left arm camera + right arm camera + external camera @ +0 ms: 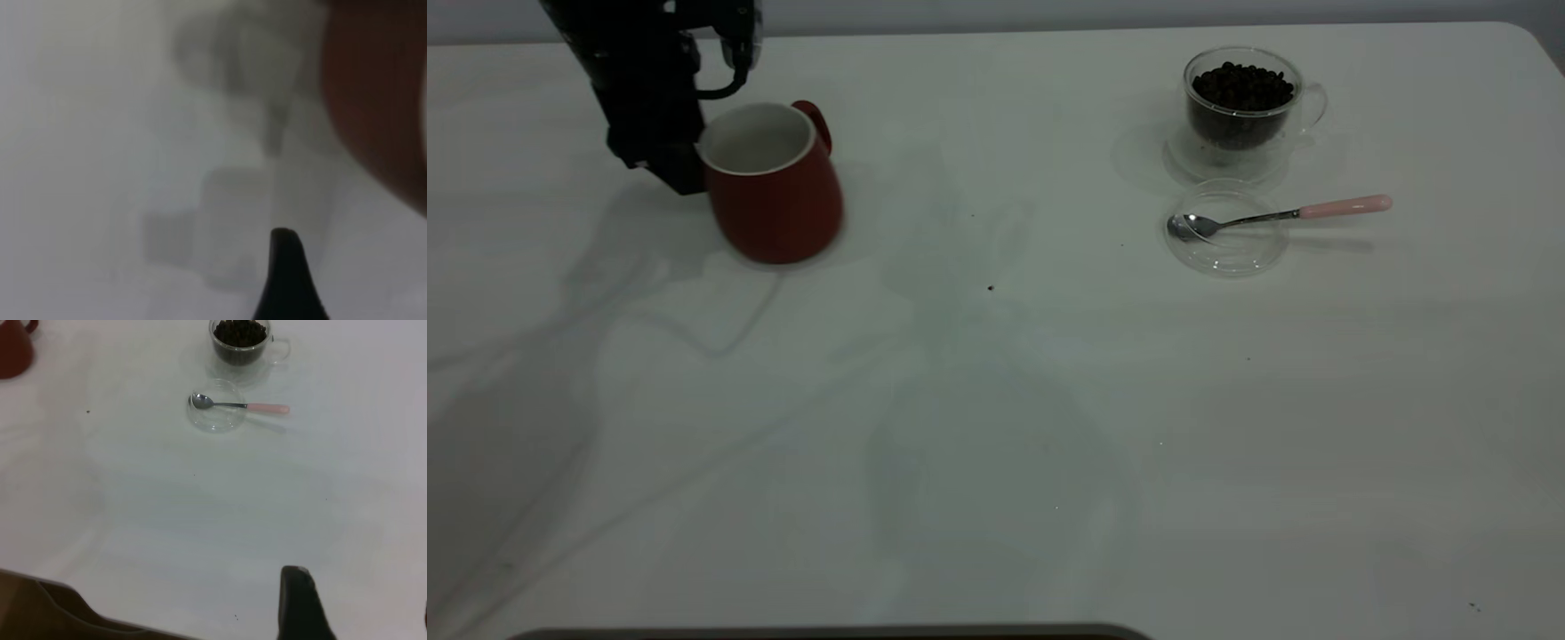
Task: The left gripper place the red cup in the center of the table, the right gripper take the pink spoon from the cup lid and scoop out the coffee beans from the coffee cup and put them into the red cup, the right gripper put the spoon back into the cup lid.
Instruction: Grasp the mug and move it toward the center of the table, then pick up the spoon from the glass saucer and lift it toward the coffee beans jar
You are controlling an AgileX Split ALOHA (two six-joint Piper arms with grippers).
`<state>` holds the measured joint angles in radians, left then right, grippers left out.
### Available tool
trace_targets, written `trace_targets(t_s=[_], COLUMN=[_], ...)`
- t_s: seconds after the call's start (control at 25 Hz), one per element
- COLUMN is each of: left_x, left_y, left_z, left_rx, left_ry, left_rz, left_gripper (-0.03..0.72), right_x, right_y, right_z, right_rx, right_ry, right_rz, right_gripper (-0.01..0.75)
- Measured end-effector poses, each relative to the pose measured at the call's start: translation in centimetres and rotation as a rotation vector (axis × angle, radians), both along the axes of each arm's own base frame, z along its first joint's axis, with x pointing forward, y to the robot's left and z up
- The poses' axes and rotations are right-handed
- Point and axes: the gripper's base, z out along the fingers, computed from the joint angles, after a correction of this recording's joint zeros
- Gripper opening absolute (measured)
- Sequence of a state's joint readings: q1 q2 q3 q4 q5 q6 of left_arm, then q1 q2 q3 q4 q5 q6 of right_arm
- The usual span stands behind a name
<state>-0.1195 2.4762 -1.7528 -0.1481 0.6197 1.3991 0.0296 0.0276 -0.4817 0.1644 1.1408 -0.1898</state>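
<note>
In the exterior view, the dark red ceramic mug with the white inside, the red cup (774, 182), is seen toward the far left corner of the large white worktop (996, 427), tilted with its base toward the near edge and slightly smeared, which suggests it is being pushed rather than carried. The left gripper (680, 164) is pressed against the cup's left wall and rim; the jaws stand open without a grasp on the wall, though they are hidden by the arm's black body. The centre of the worktop is not yet reached by the cup. Near the far right corner the clear double-walled glass coffee cup (1240, 111) is filled with a heap of dark coffee beans (1242, 87). Just beside it, toward the near edge, the shallow clear cup lid (1227, 233) serves as a rest for the pink-handled metal spoon (1285, 215), whose bowl lies inside the lid while the handle juts toward the right edge, left free for a pinch.

In the left wrist view, only one black fingertip and a close red wall of the cup are shown.

In the right wrist view, the right gripper (353, 613) is held back over the near part of the worktop with nothing between its parted fingers, presumably waiting its turn; lid, spoon and coffee cup lie well apart from it.
</note>
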Motion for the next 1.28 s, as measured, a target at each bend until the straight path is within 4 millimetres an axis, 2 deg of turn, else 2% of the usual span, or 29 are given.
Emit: trace_targets(t_s=[0.28, 0.68, 1.04, 1.2, 1.28], left_x=[-0.5, -1.5, -2.1, -2.3, -2.3], left_y=[-2.2, -7.6, -7.4, -6.0, -5.3], left_z=[0.2, 0.0, 0.4, 3.2, 5.6], left_rx=[-0.158, -0.215, -0.166, -0.030, 0.033], left_ry=[0.035, 0.029, 0.087, 0.105, 0.083], left_rz=[-0.065, -0.132, -0.135, -0.055, 0.033], left_gripper=[0.587, 0.587, 0.587, 0.587, 0.587], right_x=[0.0, 0.0, 0.0, 0.0, 0.0], right_y=[0.0, 0.0, 0.0, 0.0, 0.0], right_z=[0.0, 0.0, 0.0, 0.0, 0.0], right_rx=[0.000, 0.000, 0.000, 0.000, 0.000], right_ry=[0.000, 0.000, 0.000, 0.000, 0.000], right_rz=[0.000, 0.000, 0.000, 0.000, 0.000], right_gripper=[0.473, 0.473, 0.473, 0.473, 0.473])
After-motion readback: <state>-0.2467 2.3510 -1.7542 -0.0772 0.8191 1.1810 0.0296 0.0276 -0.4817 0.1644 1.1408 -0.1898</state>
